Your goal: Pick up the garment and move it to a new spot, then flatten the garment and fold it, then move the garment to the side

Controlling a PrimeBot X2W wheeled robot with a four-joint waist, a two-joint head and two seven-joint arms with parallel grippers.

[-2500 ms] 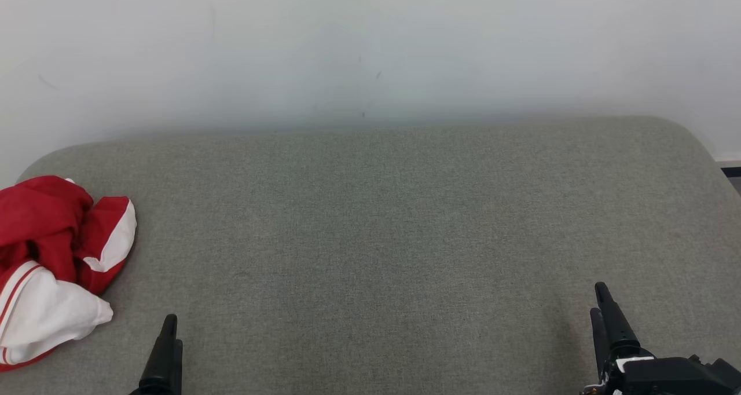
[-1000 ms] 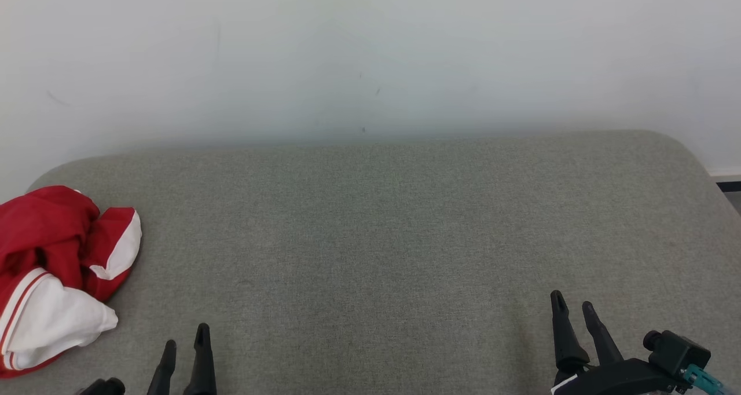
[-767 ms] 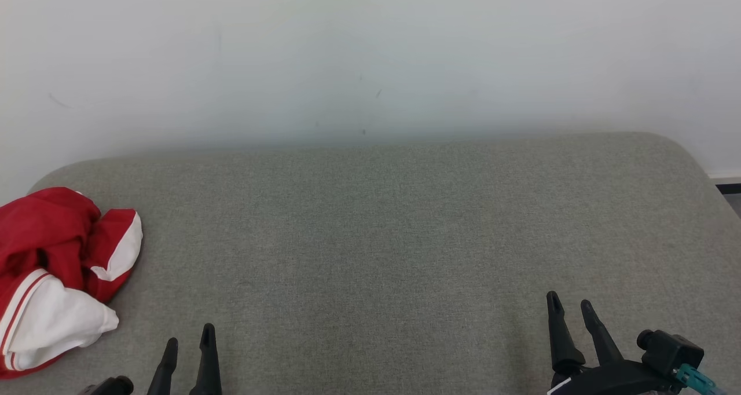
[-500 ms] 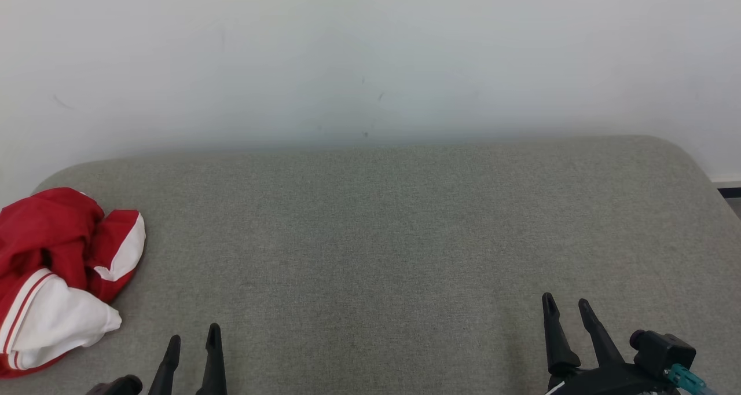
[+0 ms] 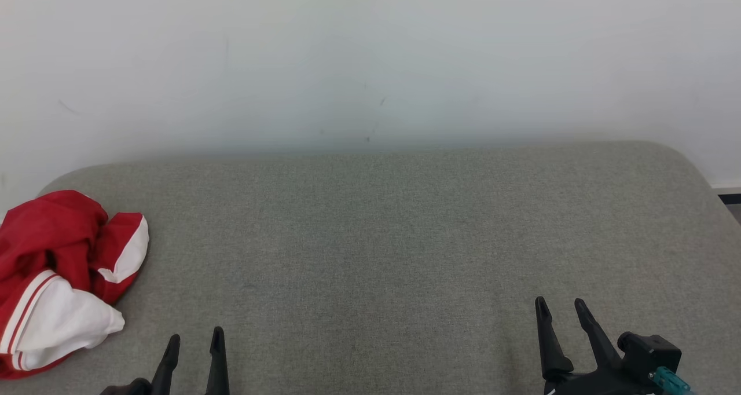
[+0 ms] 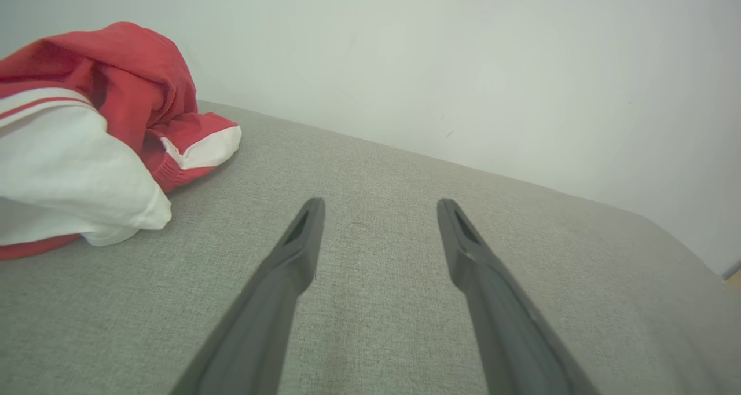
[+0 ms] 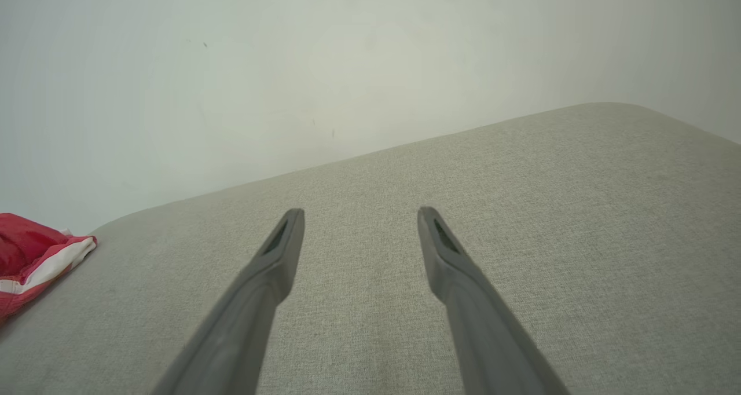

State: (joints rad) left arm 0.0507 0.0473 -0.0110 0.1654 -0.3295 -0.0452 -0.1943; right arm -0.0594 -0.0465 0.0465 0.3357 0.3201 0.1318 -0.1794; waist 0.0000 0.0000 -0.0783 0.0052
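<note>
Head view: one garment (image 5: 63,279), red and white, crumpled in a heap at the far left end of the grey padded bench (image 5: 376,238), near its rounded back corner. Two tools. Left tool (image 5: 195,334) at the bottom edge, two dark fingers spread apart, nothing between them, near the garment but not touching it. Right tool (image 5: 560,301) at lower right, two fingers also spread, gripping nothing, well apart from the garment. Both hang over bare bench fabric. One plain white wall (image 5: 370,53) behind the bench. Left wrist view: the garment lies to the upper left of the spread fingers.
</note>
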